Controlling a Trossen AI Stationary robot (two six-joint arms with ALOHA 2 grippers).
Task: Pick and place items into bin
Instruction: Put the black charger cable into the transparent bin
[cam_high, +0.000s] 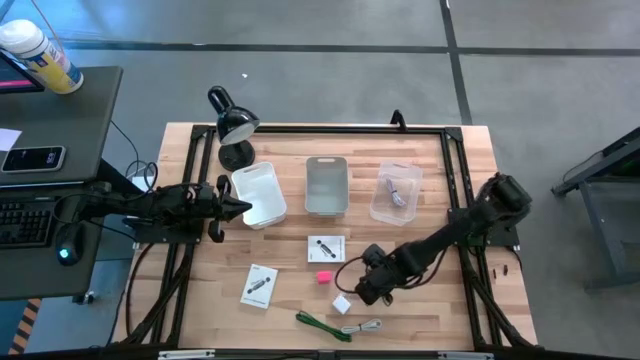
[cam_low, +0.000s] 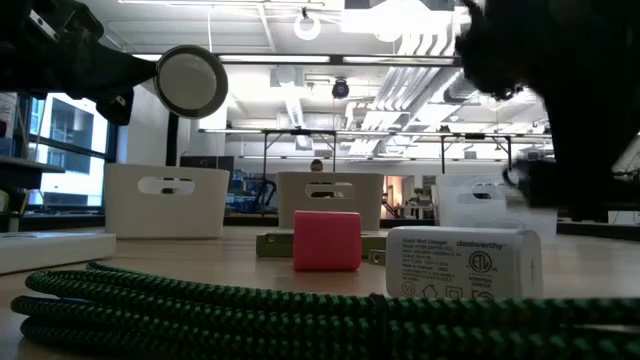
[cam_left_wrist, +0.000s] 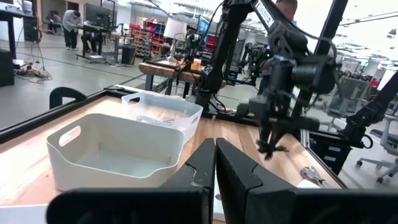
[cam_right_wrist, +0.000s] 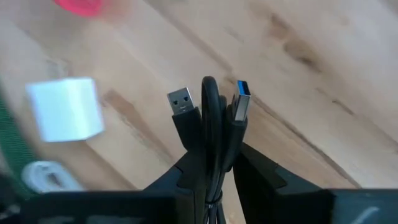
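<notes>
I work in a robotics lab or workshop hall: a grey concrete floor (cam_high: 330, 25) lies around my wooden surface (cam_high: 290, 310), exposed ducts and strip lights (cam_low: 300, 60) run overhead, red parts shelves (cam_left_wrist: 146, 34) and other robot arms (cam_left_wrist: 280, 68) stand beyond, and a desk with a keyboard (cam_high: 25, 222) sits beside me

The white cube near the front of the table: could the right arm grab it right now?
Probably not yet. The right fingers are shut on a black cord, so they are occupied, though the white cube lies close by with nothing in between.
</notes>
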